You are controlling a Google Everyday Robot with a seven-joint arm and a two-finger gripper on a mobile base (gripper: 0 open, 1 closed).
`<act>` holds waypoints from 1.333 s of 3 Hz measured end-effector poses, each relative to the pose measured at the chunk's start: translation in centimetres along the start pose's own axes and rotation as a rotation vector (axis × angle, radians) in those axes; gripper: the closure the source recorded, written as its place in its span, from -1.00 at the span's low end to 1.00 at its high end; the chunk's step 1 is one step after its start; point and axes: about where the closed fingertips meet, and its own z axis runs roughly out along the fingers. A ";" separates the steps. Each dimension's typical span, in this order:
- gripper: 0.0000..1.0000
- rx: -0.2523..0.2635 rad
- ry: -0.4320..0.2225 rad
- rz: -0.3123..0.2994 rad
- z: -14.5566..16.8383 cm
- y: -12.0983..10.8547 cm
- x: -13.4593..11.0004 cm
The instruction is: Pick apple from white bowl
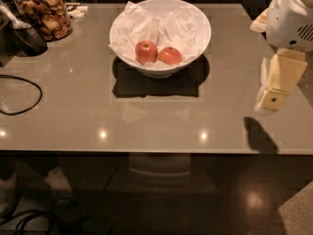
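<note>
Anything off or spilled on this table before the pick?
Nothing stands out. The apple and a second apple sit on paper in the white bowl; the jar stands upright, no spills. A cable loops at far left. The gripper hangs at the right, apart from the bowl.

Likely a kitchen or break area: snack jar [45,12] and white bowl [162,71] on a glossy table [146,116]; gripper [269,101] hangs over its right edge.

Claw [270,101] hangs right of white bowl [161,71]; apple [169,56] seemingly inside.
</note>
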 end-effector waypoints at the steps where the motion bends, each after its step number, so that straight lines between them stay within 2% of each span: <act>1: -1.00 -0.002 -0.005 0.003 0.0 0.0 0.0; 2: -1.00 0.001 -0.038 -0.002 -0.6 -1.7 -2.1; 3: -1.00 0.021 -0.053 -0.014 -1.1 -7.3 -6.6; 4: -1.00 0.048 -0.074 -0.017 -1.4 -7.9 -7.2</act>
